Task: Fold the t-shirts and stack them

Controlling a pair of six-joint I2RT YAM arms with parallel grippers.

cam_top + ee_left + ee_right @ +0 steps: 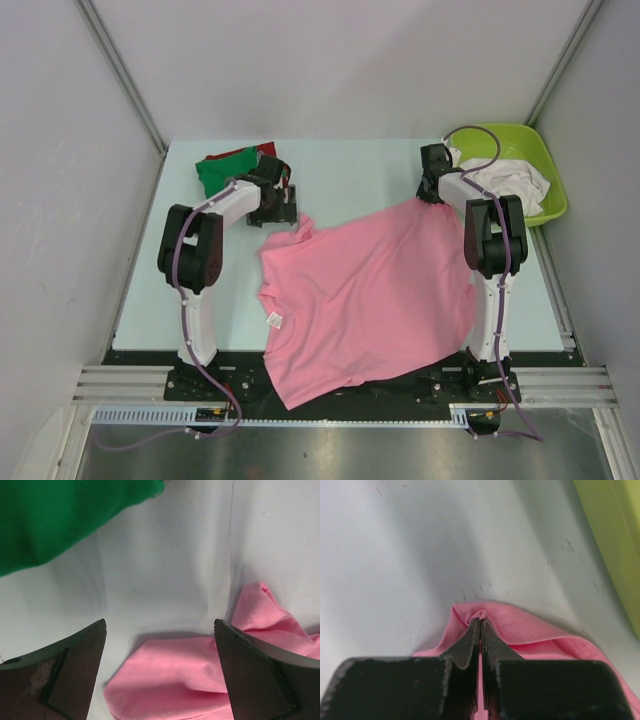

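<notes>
Top external view: the pink t-shirt lies spread out, neck to the left. My right gripper is clamped on its far-right hem corner; my left gripper, wide open and empty, hangs just above its far-left sleeve.

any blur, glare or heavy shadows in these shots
Top view: even light, sharp, only a dull sheen on the metal strip at the bottom. Left wrist: left fingers dark and slightly soft, with a soft shadow on the table beside the pink shirt. Right wrist: right fingers blurred close to the lens, tub soft.
</notes>
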